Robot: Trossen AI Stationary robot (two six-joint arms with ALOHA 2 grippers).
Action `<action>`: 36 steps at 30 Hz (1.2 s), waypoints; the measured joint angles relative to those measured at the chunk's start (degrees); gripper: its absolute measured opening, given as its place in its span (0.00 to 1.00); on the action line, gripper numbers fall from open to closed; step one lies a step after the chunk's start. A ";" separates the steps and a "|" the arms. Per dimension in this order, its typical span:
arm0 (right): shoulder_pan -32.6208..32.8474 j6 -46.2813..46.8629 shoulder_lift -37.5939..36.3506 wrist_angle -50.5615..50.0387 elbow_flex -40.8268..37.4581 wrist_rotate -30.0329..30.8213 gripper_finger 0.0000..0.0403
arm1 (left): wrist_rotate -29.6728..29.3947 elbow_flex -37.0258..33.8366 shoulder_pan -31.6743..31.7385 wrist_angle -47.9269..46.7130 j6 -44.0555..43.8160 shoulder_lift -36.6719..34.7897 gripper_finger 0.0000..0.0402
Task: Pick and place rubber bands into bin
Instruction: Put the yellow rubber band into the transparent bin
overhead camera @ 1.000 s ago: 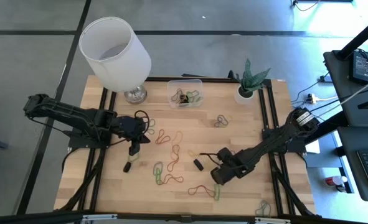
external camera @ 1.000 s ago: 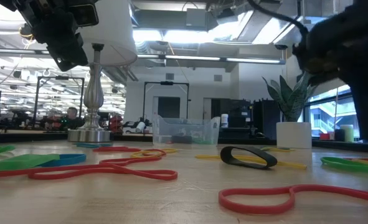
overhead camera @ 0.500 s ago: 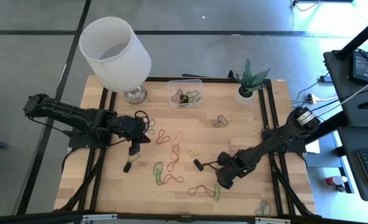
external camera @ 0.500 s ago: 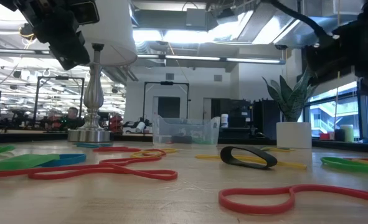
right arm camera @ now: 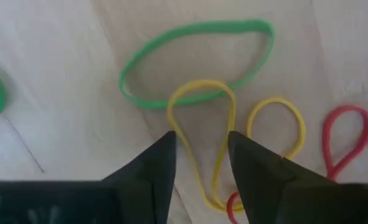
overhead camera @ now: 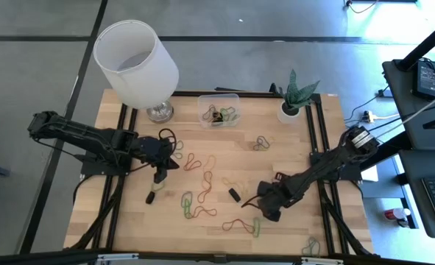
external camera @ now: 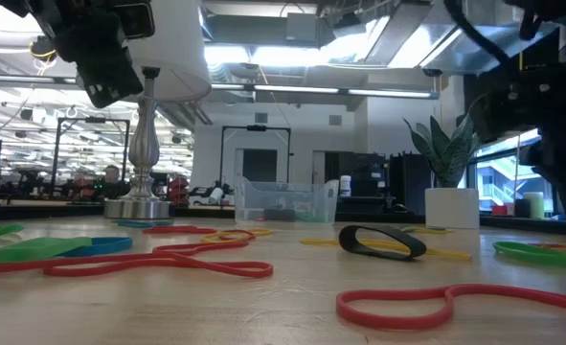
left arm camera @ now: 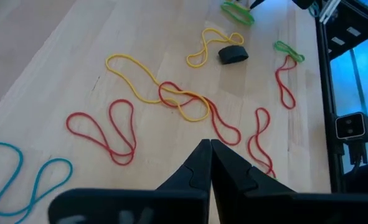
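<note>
Lying flat on the tabletop [overhead camera: 291,158], a yellow band [right arm camera: 203,134] runs lengthwise straight between the partly open fingers of the right pincer [right arm camera: 199,163], which hangs low just above it. The bin [overhead camera: 218,110] sits well away at the far edge, and the left pincer [left arm camera: 210,163] waits pressed together, holding nothing.

bin [overhead camera: 218,109] @ tabletop [overhead camera: 276,158] back edge, centre | lamp [overhead camera: 138,65] to its left, plant pot [overhead camera: 291,110] to its right | rubber bands [overhead camera: 206,180] spread mid-tabletop, some in bin | left gripper [overhead camera: 157,177] left of spread | right gripper [overhead camera: 272,198] front-right, jaws straddling a band [right arm camera: 202,134]
</note>
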 joint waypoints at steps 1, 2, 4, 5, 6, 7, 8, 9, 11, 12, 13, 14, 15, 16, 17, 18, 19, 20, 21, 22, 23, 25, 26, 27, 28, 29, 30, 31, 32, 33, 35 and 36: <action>0.06 0.09 -0.11 1.29 -1.00 0.72 0.36 | 0.00 0.00 0.00 0.00 -0.08 0.00 0.00; 0.13 0.15 -0.24 2.35 -1.88 1.46 0.34 | -0.01 0.00 0.00 0.01 -0.17 0.00 0.00; 0.12 0.19 -0.25 2.83 -2.36 2.07 0.30 | -0.44 0.00 0.00 0.04 -0.75 0.00 0.01; 0.11 0.32 -0.20 2.43 -2.14 2.16 0.27 | -0.59 0.00 0.00 0.04 -1.28 0.00 0.01; 0.09 0.60 -0.05 1.74 -1.74 2.30 0.22 | -0.66 0.00 0.01 0.05 -1.50 0.00 0.01; 0.08 1.11 0.01 1.17 -1.30 2.46 0.17 | -0.66 0.00 0.00 0.04 -1.50 0.00 0.01; 0.04 1.15 -0.28 0.55 -0.97 2.55 0.12 | -0.65 0.00 0.00 0.05 -1.49 0.00 0.00; 0.04 0.93 -0.77 -0.28 -0.55 2.57 0.06 | -0.63 0.00 0.00 0.09 -1.53 0.00 0.00; 0.00 0.04 -2.03 -0.60 0.10 2.33 0.03 | -0.63 0.00 0.00 0.19 -1.66 0.00 0.01; 0.00 -0.11 -3.26 -0.85 0.72 2.33 0.03 | -0.63 0.00 0.00 0.41 -1.66 0.00 0.01; 0.00 -0.08 -5.13 -1.72 1.32 2.60 0.03 | -0.64 0.00 0.00 0.75 -1.66 0.00 0.01; 0.00 0.19 -6.97 -2.93 1.86 3.15 0.03 | -0.64 0.00 0.00 1.19 -1.66 0.00 0.01; 0.00 1.00 -8.65 -4.10 2.38 3.92 0.02 | -0.63 0.00 0.00 1.62 -1.63 0.00 0.01; 0.03 1.75 -10.46 -5.43 2.75 5.01 0.01 | -0.63 0.00 0.00 1.86 -1.62 0.00 0.00; 0.18 2.87 -12.37 -7.26 3.20 6.41 0.01 | -0.63 0.00 0.00 2.18 -1.62 0.00 0.00; 0.37 3.67 -14.50 -8.97 3.94 8.06 0.01 | -0.63 0.00 0.00 2.64 -1.60 0.00 0.00; 0.68 4.53 -16.53 -10.10 4.86 10.17 0.01 | -0.63 0.00 0.00 2.88 -1.53 0.00 0.00; 1.01 5.34 -18.41 -11.32 5.73 12.40 0.01 | -0.64 0.00 0.00 2.79 -1.51 0.00 0.00; 1.44 6.03 -20.16 -13.07 6.38 14.48 0.01 | -0.66 0.00 0.00 2.73 -1.47 0.00 0.01; 1.86 6.48 -21.77 -15.01 6.98 16.43 0.01 | -0.68 0.00 0.01 2.75 -1.46 0.00 0.01; 2.19 6.74 -23.27 -16.45 7.75 18.14 0.01 | -0.84 0.00 0.00 2.72 -1.46 0.00 0.01; 2.88 7.19 -25.99 -17.69 9.51 21.98 0.01 | -1.15 0.00 0.00 2.75 -1.46 0.00 0.00; 3.09 7.11 -27.26 -18.71 10.15 23.74 0.01 | -1.40 0.00 0.00 2.75 -1.46 0.00 0.00; 3.21 6.89 -28.20 -19.53 10.72 25.17 0.01 | -1.53 0.00 0.02 2.71 -1.44 0.00 0.00; 3.23 6.31 -29.02 -19.75 11.31 26.54 0.00 | -1.55 0.00 0.00 2.73 -1.46 0.00 0.00; 3.21 5.79 -29.71 -19.78 11.84 27.90 0.00 | -1.57 0.00 0.02 2.79 -1.46 0.00 0.01; 3.21 5.19 -30.36 -19.97 12.24 29.17 0.00 | -1.57 0.00 0.00 2.76 -1.46 0.00 0.01; 3.21 4.13 -30.98 -20.20 12.73 30.51 0.00 | -1.58 0.00 0.00 2.73 -1.45 0.00 0.01; 3.06 3.37 -31.38 -20.11 13.30 32.07 0.01 | -1.57 0.00 0.00 2.75 -1.46 0.00 0.01; 2.70 2.64 -31.63 -19.93 13.75 33.60 0.00 | -1.61 0.00 0.00 2.75 -1.46 0.00 0.00; 1.65 1.11 -31.76 -20.03 14.63 36.33 0.00 | -2.16 0.00 0.02 2.47 -1.46 0.00 0.00; 0.95 0.24 -31.76 -19.95 15.17 37.62 0.00 | -2.66 0.00 0.03 2.24 -1.44 0.00 0.00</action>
